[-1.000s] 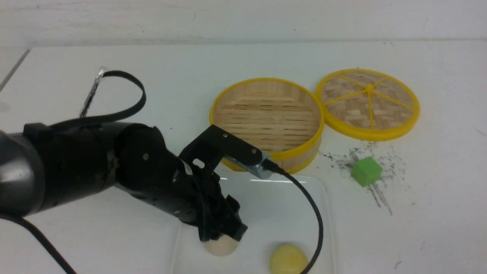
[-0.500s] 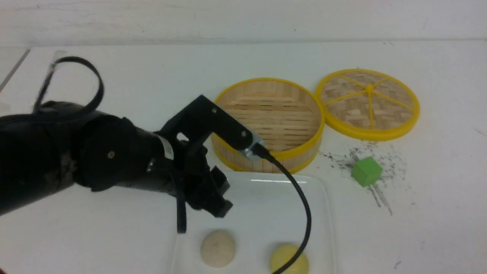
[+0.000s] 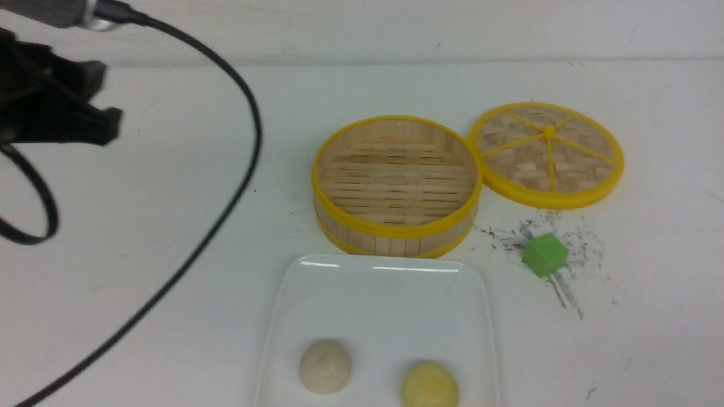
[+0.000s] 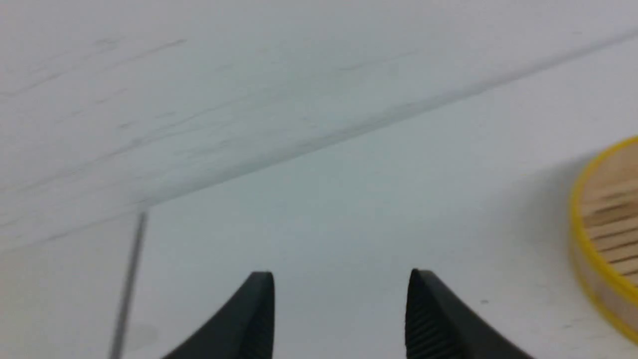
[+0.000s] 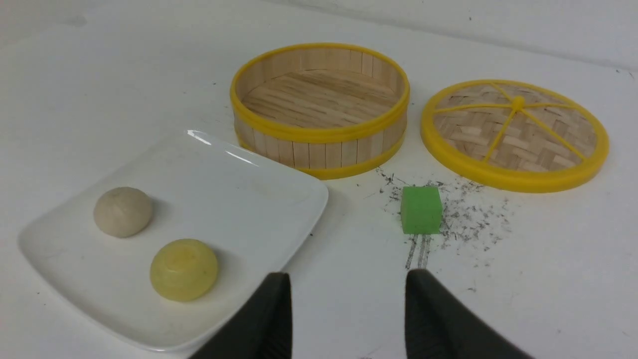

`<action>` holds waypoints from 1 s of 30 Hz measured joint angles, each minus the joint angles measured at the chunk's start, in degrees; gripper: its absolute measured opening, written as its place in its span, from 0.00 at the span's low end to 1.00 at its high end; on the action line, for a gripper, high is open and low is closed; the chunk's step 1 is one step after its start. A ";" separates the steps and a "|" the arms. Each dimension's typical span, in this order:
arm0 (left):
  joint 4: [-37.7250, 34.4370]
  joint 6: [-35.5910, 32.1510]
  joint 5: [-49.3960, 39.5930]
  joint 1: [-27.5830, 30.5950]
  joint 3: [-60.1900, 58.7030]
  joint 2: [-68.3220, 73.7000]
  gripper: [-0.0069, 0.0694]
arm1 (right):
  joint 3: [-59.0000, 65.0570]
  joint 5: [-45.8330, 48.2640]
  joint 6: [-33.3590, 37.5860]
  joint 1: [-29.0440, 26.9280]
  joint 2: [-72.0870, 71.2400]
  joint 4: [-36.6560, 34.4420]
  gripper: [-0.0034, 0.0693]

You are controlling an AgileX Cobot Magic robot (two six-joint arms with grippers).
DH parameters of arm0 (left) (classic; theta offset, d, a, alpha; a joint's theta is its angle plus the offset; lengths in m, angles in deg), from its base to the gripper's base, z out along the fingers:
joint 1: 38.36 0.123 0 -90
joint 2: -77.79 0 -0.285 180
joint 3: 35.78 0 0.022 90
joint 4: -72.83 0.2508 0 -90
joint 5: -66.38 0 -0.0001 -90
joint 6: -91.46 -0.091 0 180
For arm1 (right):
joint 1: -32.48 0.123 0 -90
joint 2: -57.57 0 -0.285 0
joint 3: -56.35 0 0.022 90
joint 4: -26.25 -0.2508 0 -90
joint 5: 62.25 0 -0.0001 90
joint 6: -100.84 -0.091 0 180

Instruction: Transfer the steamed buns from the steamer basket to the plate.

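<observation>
Off the plate (image 3: 384, 294), the left claw (image 4: 340, 273) has withdrawn, jaws apart like the right claw (image 5: 347, 273), leaving 2 buns (image 3: 324, 366).

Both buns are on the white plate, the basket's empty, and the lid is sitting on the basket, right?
Not quite. The lid lies flat on the table beside the steamer basket, not on it; the front view shows this. The rest holds: the off-white bun and the yellow bun sit on the plate, and the basket is empty.

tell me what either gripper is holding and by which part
Nothing. The left gripper and right gripper are both open and empty.
</observation>
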 joint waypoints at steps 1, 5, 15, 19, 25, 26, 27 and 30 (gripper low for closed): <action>0.08 0.48 -0.39 0.37 0.00 -0.38 0.58 | 0.00 -0.05 0.00 0.00 0.00 0.00 0.49; 0.76 4.48 -10.84 5.68 -0.12 -7.82 0.52 | 0.00 -0.11 0.02 0.00 0.00 0.00 0.49; -2.10 8.33 -27.95 6.08 -4.47 -28.64 0.39 | 0.02 -0.35 0.07 0.00 0.00 0.00 0.49; -5.20 9.21 -27.76 6.08 -14.45 -40.47 0.39 | 0.07 -0.35 0.07 0.00 0.00 -0.17 0.49; -12.10 9.28 -17.59 6.08 -28.89 -52.19 0.40 | 0.07 -0.46 0.15 0.00 0.00 -0.17 0.49; -12.92 9.28 -16.39 6.08 -31.12 -53.38 0.40 | 0.07 -0.46 0.15 0.00 0.00 -0.17 0.49; -13.81 9.28 -14.93 6.08 -33.08 -54.61 0.40 | 0.07 -0.46 0.15 0.00 0.00 -0.22 0.49; -13.71 9.28 -11.55 6.08 -37.33 -55.26 0.40 | 0.07 -0.46 0.19 0.00 0.00 -0.32 0.49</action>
